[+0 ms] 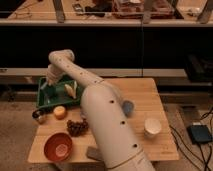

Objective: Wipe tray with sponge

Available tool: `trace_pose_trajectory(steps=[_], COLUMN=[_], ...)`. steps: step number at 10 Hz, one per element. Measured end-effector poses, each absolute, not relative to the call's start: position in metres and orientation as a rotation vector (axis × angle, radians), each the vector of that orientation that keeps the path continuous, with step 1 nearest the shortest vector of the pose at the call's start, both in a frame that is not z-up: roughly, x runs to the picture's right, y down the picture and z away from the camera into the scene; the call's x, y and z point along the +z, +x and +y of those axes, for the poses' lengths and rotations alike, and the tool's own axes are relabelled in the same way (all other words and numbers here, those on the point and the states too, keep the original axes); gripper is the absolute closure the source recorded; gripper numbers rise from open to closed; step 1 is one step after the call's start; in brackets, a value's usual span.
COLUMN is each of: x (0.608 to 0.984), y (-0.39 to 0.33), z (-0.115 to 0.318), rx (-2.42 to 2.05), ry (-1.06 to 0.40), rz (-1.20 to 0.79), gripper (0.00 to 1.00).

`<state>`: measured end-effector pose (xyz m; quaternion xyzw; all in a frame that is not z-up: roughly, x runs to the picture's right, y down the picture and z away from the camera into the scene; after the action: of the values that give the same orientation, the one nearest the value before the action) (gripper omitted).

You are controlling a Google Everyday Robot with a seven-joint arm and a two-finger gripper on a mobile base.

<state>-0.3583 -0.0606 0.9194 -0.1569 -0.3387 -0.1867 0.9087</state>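
The green tray (pixel 46 101) lies at the table's back left corner. My gripper (pixel 49 83) is down over the tray's left part, at the end of the white arm (pixel 102 117) that reaches up from the bottom of the view. The dark teal sponge shows just below the gripper. A pale yellow object (pixel 70 90) lies in the tray just right of the gripper.
In front of the tray are an orange (pixel 60 112), a small metal cup (pixel 39 116), dark grapes (pixel 76 127), an orange-brown bowl (pixel 57 146) and a grey block (pixel 92 152). A white cup (pixel 152 126) and a blue object (pixel 128 107) sit on the right.
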Motion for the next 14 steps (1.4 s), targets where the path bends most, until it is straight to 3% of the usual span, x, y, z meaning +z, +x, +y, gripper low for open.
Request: trace_pose_trajectory(steps=[8,14], x=[0.860,0.868], y=[-0.330,-0.283], z=[-0.031,-0.029], rx=[-0.481,-0.459], ry=[-0.422,-0.453], rz=[-0.770,-0.701], gripper=[1.00,1.00])
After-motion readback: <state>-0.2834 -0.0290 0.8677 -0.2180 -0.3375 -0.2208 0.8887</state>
